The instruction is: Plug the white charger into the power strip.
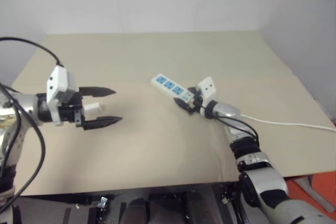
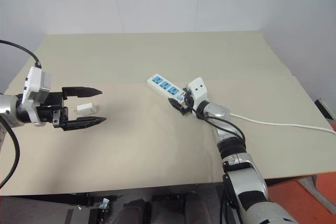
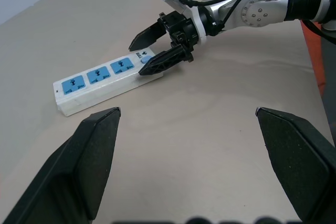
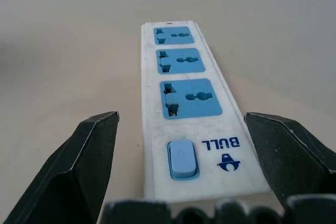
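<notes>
I'm seeing the strip (image 4: 181,103) lying flat on the table (image 1: 157,145), its switch end sitting between my right gripper's (image 1: 185,99) spread fingers, which are straddling it without gripping. Beside the blue switch (image 4: 182,159) I'm reading "BULL". The charger (image 2: 86,108) is lying on the table well apart from the strip; my left gripper (image 2: 83,106) is hovering over it, fingers released and wide, holding nothing.

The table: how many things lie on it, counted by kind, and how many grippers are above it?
Power strip: 1
Charger: 1
Cable: 1
Tools, both open: 2, left and right
Total: 5
</notes>
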